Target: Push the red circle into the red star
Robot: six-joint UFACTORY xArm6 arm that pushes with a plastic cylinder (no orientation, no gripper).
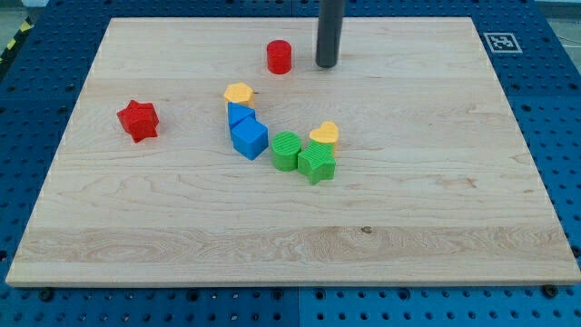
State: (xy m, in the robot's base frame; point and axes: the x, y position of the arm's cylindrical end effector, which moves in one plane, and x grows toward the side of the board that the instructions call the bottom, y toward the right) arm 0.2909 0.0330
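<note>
1. Blue pegboard surrounds a pale wooden board (436,209) that fills most of the view, with a small printed marker (501,42) at its top right corner.
2. My tip (326,65) has no jaws to open or close; it is a plain dark rod standing on the wood near the top edge, touching no block.
3. The red circle (280,56) sits just beside my tip, on its left, with a narrow strip of bare wood between them.
4. The red star (138,120) lies well apart from the circle, toward the board's left edge and lower down.
5. Near the board's centre is a cluster: a yellow block (239,93), two blue blocks (247,133), a green circle (286,151), a green star (317,164) and a second yellow block (324,134).
6. I judge the step in hand to be the approach: the tip is set behind the circle and contact is not yet made.
7. The next move calls for shifting slightly toward the top edge, so the push line runs through the circle down-left to the star, then driving steadily; the path should pass above the upper yellow block.
</note>
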